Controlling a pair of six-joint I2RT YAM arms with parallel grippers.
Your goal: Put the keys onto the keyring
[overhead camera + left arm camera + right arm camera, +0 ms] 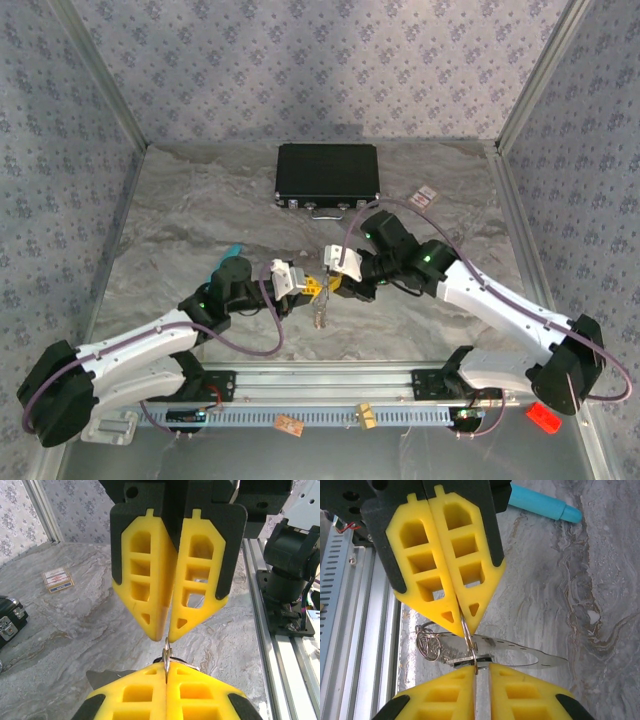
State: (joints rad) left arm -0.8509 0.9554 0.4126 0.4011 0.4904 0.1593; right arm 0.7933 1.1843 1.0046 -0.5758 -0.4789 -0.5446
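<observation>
Keyring (431, 645) at two sets of meeting fingertips, over mid-table (200, 210).
The left gripper (465, 626) has its fingers pressed together, pinching the ring's thin wire. The right gripper (166, 634) has its fingers a narrow slit apart with the wire between the tips; whether they grip it I cannot tell. A flat silvery key (520, 652) sits by the ring's coils, just under both tips.

open table (180, 220) left and right; black case (328, 176) blocks the far middle.
</observation>
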